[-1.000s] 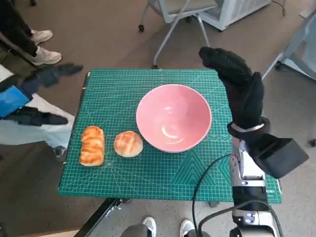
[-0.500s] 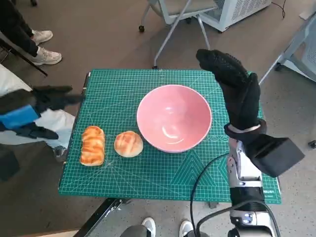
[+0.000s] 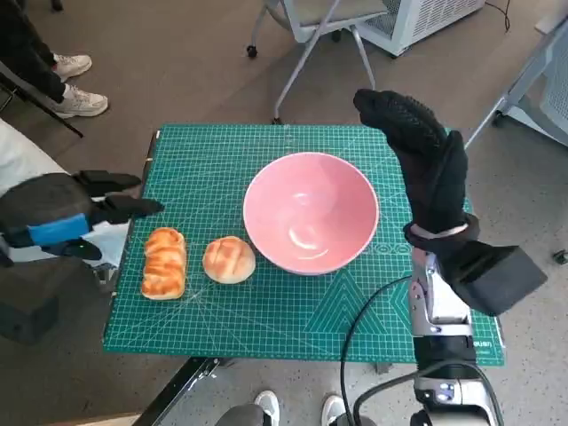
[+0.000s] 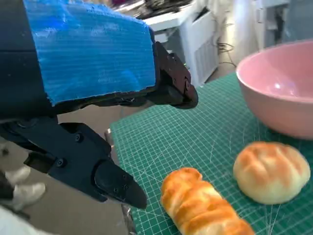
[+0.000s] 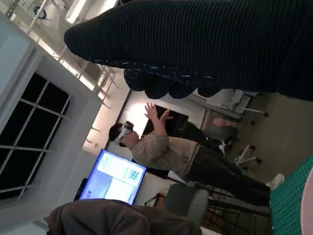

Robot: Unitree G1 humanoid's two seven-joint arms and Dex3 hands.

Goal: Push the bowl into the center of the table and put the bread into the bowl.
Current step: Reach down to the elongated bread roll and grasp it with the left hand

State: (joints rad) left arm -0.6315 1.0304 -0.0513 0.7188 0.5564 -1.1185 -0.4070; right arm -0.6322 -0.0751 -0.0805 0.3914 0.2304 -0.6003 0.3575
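The pink bowl (image 3: 311, 211) stands empty near the middle of the green cutting mat (image 3: 222, 151); the left wrist view shows the bowl (image 4: 281, 90) too. A long striped bread (image 3: 164, 263) and a round bun (image 3: 228, 259) lie to its left; the wrist view shows the long bread (image 4: 203, 205) and the bun (image 4: 271, 171). My left hand (image 3: 67, 209) hovers open at the mat's left edge, fingers (image 4: 112, 181) spread just above and beside the long bread. My right hand (image 3: 422, 155) is raised open beside the bowl's right rim, holding nothing.
A chair's legs (image 3: 306, 49) and white furniture (image 3: 426, 18) stand beyond the mat's far edge. A person's shoes (image 3: 75, 84) are at the upper left. In the right wrist view a person (image 5: 166, 152) stands with raised hands near a monitor (image 5: 115, 178).
My left hand has swung in from off the left side toward the mat's edge, close to the long bread. The right hand, bowl and breads stay where they were.
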